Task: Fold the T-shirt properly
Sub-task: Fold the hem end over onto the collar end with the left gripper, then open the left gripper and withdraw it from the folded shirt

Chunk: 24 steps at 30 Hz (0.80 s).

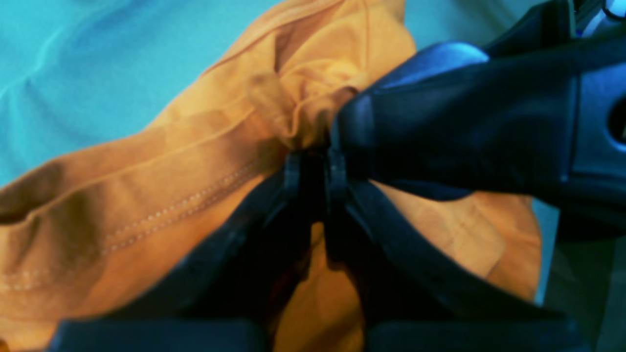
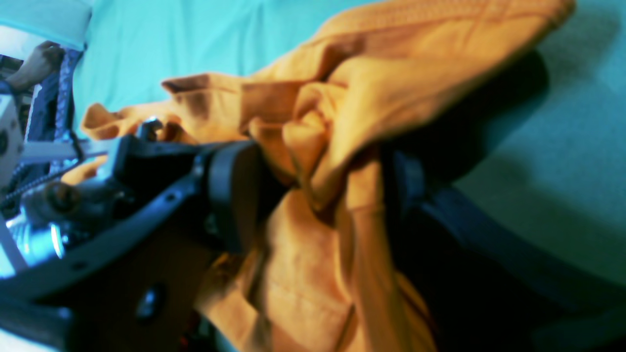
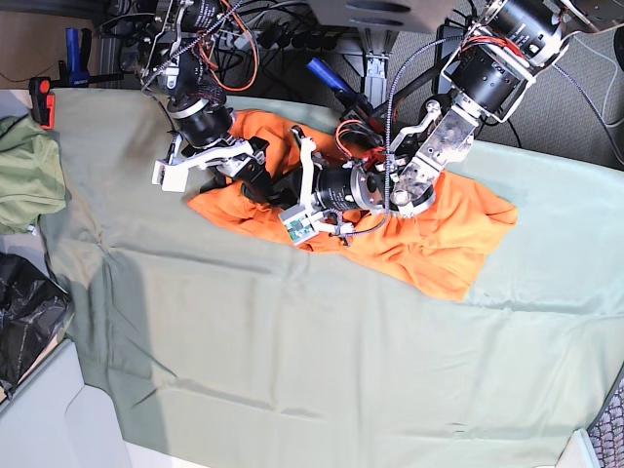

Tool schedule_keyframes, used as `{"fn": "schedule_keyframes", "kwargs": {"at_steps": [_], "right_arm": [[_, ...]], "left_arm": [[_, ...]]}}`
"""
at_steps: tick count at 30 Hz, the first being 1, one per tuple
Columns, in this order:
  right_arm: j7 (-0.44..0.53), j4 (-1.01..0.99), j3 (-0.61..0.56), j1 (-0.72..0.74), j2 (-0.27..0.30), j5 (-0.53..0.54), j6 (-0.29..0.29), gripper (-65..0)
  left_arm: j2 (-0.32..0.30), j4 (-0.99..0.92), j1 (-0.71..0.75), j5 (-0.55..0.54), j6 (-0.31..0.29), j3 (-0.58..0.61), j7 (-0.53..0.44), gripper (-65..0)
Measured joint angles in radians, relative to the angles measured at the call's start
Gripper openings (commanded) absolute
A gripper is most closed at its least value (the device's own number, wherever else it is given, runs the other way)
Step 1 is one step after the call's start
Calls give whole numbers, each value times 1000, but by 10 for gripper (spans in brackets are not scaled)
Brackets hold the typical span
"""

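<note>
Clearly the left claw [image 1: 313, 161] is pinching a bunched hem of the orange T-shirt [image 3: 439, 239], and the right claw [image 2: 313, 195] is standing spread around a wad of the same fabric. Beyond them, the shirt is lying crumpled on the sage-green cloth [image 3: 292, 341] covering the bench, so I judge no fold is made yet and all the folding is remaining.

Large sage-green cloth [image 3: 292, 361] covers tabletop, lightly wrinkled. Olive-green garment [image 3: 27, 175] bunched at left edge. Black plastic bag [image 3: 24, 322] below it. Tangled cables [image 3: 283, 34] along far edge.
</note>
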Motion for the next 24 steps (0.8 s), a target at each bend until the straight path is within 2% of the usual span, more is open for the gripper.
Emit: {"fn": "schedule_keyframes", "kwargs": {"at_steps": [5,14,24], "right_arm": [[47,0,-1,1,-1,-23,0,-640],[48,1,-1,1,0,-68,0,-650],[55,1,-1,1,-1,-95,0,-650]], "left_arm": [[3,0,8,-21,-1,3,1,-594],[3,3,8,-27,-1,5,5,-594],[6,248,8,-152,-4,5,169,-590]]}}
